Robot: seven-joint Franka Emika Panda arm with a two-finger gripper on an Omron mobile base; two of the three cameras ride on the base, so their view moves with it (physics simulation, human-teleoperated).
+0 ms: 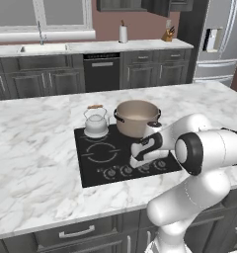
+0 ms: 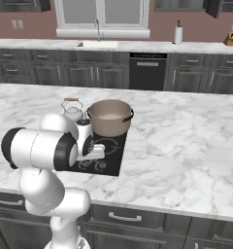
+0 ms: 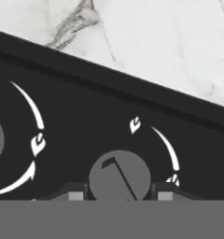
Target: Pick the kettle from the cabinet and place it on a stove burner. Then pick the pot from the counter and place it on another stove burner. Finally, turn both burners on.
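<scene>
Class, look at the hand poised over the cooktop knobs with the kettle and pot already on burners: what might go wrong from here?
1. The gripper straddles one knob; its fingertips might slip off while turning.
2. Several knobs sit in a row, so this one may not serve the burner under the pot or kettle.

small white-silver kettle (image 1: 96, 121) stands upright on the black cooktop's (image 1: 96, 168) rear-left burner, wooden handle on top. the wide beige pot (image 1: 137, 117), upright, sits at its 3 o'clock, just beside it. round knobs (image 3: 119, 177) line the front edge.
</scene>
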